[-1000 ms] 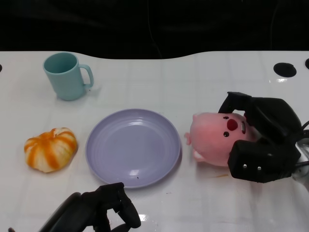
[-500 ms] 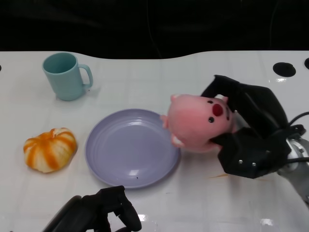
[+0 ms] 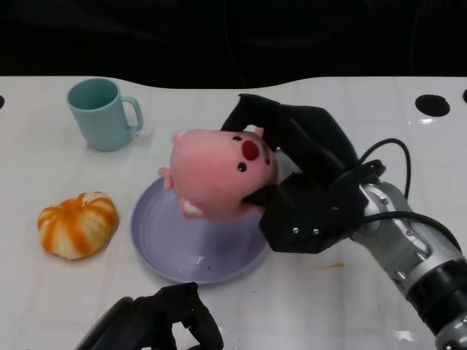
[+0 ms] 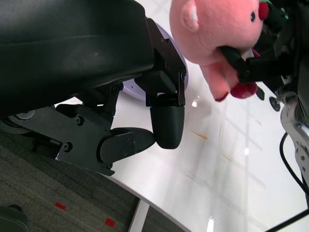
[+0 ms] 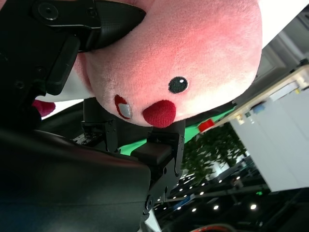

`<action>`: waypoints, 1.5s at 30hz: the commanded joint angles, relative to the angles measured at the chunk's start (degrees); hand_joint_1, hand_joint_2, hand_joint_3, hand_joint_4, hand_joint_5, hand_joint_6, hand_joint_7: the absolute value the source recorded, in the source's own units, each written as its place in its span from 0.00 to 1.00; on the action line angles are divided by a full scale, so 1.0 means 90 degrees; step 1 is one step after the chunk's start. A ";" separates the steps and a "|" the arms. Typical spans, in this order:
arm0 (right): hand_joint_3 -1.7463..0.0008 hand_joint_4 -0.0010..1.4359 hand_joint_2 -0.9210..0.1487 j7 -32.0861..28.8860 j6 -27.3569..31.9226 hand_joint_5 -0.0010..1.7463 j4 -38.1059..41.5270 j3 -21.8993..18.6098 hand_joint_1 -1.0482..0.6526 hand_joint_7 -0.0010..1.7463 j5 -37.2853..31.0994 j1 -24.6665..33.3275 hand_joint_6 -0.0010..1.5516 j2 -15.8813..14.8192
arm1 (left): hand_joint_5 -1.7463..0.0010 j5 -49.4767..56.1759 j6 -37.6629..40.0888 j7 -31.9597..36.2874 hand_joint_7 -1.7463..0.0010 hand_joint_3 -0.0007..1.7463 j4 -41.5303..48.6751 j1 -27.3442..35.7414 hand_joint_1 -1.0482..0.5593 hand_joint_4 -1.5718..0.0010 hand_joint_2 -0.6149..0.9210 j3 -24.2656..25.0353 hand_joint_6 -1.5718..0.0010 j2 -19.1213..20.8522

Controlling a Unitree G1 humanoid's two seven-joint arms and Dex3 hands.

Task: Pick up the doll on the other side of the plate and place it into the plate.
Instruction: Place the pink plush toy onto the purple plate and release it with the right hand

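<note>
My right hand (image 3: 303, 171) grips the pink plush doll (image 3: 219, 175) and holds it in the air over the lilac plate (image 3: 157, 244). The doll has a red nose and black eyes, and it fills the right wrist view (image 5: 183, 67), where black fingers (image 5: 63, 43) wrap its side. In the left wrist view the doll (image 4: 217, 34) hangs above the table with the plate (image 4: 182, 72) partly hidden behind my own hand. My left hand (image 3: 164, 324) hovers at the table's front edge with fingers curled in and nothing in them.
A teal mug (image 3: 102, 113) stands at the back left. An orange and white pumpkin toy (image 3: 76, 224) lies left of the plate. A black round hole (image 3: 432, 105) marks the table's far right.
My right hand has lifted the doll off the table right of the plate and carried it leftward, so it now hangs over the plate. The left hand has stayed put.
</note>
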 commanded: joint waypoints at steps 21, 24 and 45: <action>0.88 0.26 0.05 0.0954 0.0687 0.31 0.0946 0.0683 0.34 0.03 -0.0329 -0.0854 0.33 0.0719 | 0.00 0.0291 0.0164 0.0169 0.23 0.42 -0.0169 0.0015 0.50 0.56 0.91 -0.0183 0.61 -0.0035; 0.93 0.14 0.01 0.1253 0.0893 0.23 0.0795 0.0773 0.24 0.00 -0.0393 -0.0869 0.23 0.0662 | 0.00 0.0277 0.0136 0.0158 0.23 0.43 -0.0166 0.0031 0.50 0.56 0.91 -0.0153 0.61 -0.0009; 0.90 0.00 0.00 0.2922 0.1462 0.19 -0.1877 0.0596 0.11 0.00 -0.0073 -0.0040 0.09 -0.0384 | 0.00 0.0268 0.0024 0.0150 0.22 0.43 -0.0064 -0.0002 0.49 0.56 0.91 -0.0092 0.62 0.0045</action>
